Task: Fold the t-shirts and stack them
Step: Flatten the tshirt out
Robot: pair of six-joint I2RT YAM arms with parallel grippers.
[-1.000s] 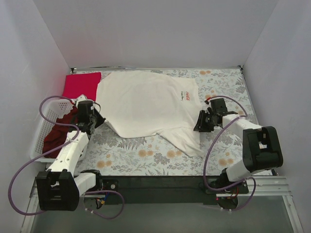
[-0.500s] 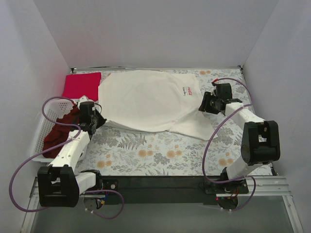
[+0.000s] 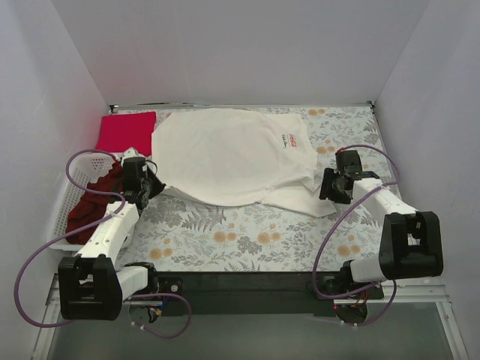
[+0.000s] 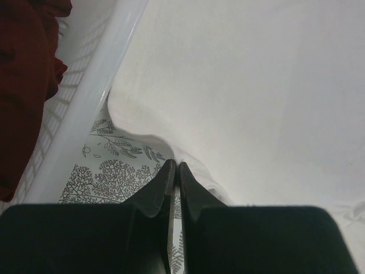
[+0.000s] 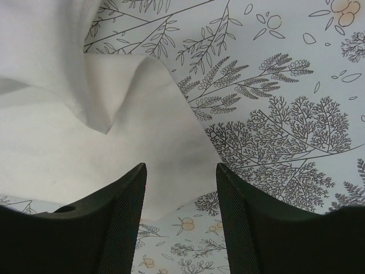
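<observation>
Boxed in on the left, far and right sides by plain white walls (image 3: 240, 52). Floored from wall to wall with a floral table cloth (image 3: 225, 240), ending at a black strip (image 3: 240, 285) along the near edge where both arm bases sit.

Taken up across most of the far half by the cream-white t-shirt (image 3: 225, 157), spread nearly flat, with its red print (image 3: 291, 141) toward the far right and its near right corner trailing in loose folds. Bordered at the far left corner by the crimson-pink t-shirt (image 3: 126, 129), lying flat and touching the cream one's left edge. Hemmed along the left wall by a white lattice basket (image 3: 57, 221), with the maroon t-shirt (image 3: 94, 202) heaped inside.

Pinched at the cream shirt's near left edge, just beside the basket rim, by the left gripper (image 4: 174, 165), fingers pressed together on a raised fold of cloth. Hovered over at the shirt's near right corner by the right gripper (image 5: 179, 168), fingers spread apart with nothing held between them.

Left bare of cloth items along the near band between the arms and down the right side.
</observation>
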